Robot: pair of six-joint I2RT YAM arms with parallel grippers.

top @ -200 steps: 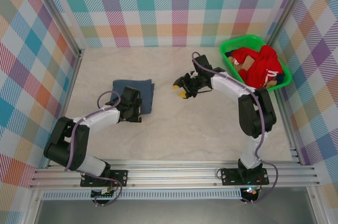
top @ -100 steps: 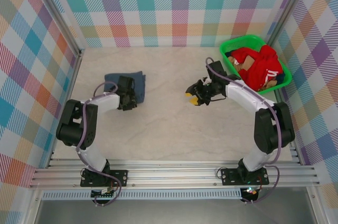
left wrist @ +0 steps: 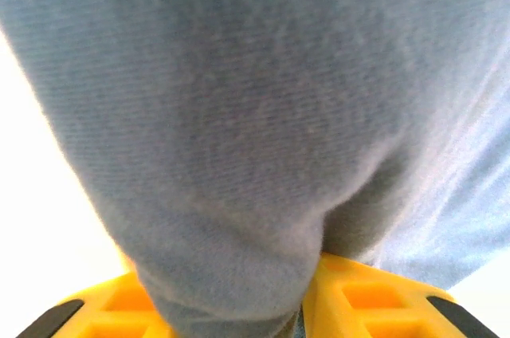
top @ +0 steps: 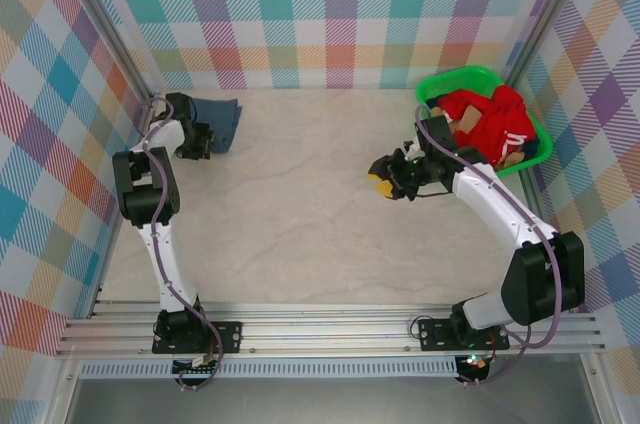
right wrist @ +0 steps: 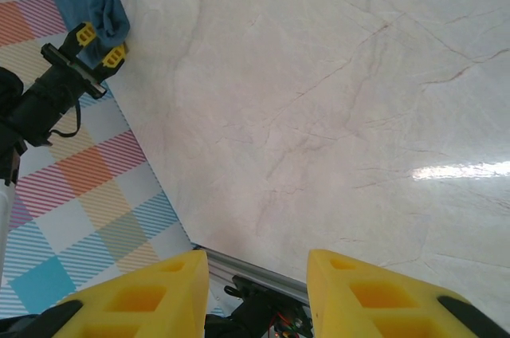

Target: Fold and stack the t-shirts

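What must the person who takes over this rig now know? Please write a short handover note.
Left gripper: fingers shut on the blue t-shirt at the far left corner of the table.
Right gripper: open, empty, over bare table near the green basket.
Basket: red clothes piled inside.
Done: one shirt out; whether it is neatly folded is unclear.
To do: release it, then probably fold and stack the rest.

You get bright, even light from above; glare streaks the table [right wrist: 458,169], and the blue t-shirt [left wrist: 255,115] blurs close-up.
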